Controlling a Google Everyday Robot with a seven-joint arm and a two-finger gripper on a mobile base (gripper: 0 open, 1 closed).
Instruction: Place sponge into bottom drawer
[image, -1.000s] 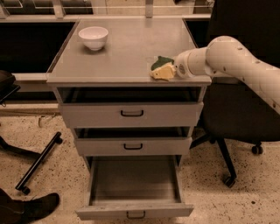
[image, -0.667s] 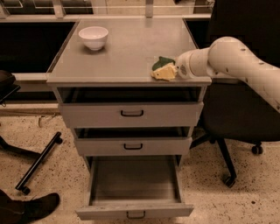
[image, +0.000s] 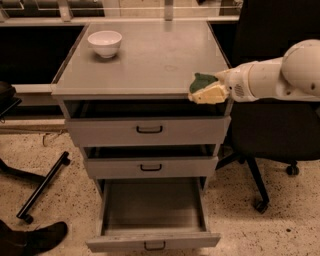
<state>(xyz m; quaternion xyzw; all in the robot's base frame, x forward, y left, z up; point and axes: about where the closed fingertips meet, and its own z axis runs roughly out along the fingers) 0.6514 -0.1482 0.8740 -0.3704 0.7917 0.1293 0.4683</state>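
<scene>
The sponge (image: 204, 88), dark green, hangs at the front right corner of the cabinet top, partly past its edge. My gripper (image: 220, 86) comes in from the right on a white arm and is shut on the sponge's right end. The bottom drawer (image: 152, 242) is pulled out wide and its grey inside shows nothing in it. It lies below and to the left of the sponge.
A white bowl (image: 105, 43) stands at the back left of the cabinet top (image: 145, 60). The top drawer (image: 149, 130) and middle drawer (image: 150, 167) are slightly open. A black office chair (image: 265, 130) stands right of the cabinet. A black bar (image: 42, 187) and a shoe (image: 35, 237) lie on the floor at left.
My gripper has moved right and toward the front edge with the sponge, which now overhangs the cabinet's front right corner.
</scene>
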